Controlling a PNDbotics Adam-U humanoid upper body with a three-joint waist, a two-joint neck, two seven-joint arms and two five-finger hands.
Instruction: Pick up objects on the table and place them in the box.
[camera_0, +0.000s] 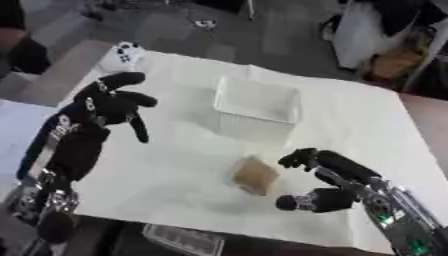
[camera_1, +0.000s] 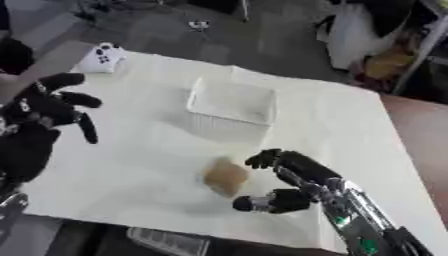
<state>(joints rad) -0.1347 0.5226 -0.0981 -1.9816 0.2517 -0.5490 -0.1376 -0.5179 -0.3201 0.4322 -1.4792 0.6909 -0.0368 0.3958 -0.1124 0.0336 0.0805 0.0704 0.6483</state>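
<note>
The brown block (camera_0: 255, 175) lies flat on the white table (camera_0: 367, 125), near its front edge, with the clear box (camera_0: 257, 105) well behind it and apparently empty, so the task looks barely begun. In the left eye view, the right hand (camera_0: 325, 184) sits just beside the block on its right, fingers above and thumb below spread wide with the gap facing it, a pose that seems meant for closing in from the side; I can't quite tell whether a fingertip already touches. The left hand (camera_0: 107, 107) hangs over the table's left edge, fingers loose and apart, holding nothing, probably parked out of the way. In the right eye view the left arm is cut off at the frame's edge, a white game controller (camera_1: 102, 57) rests at the far left corner, and the block's surface stays too blurred to identify.
</note>
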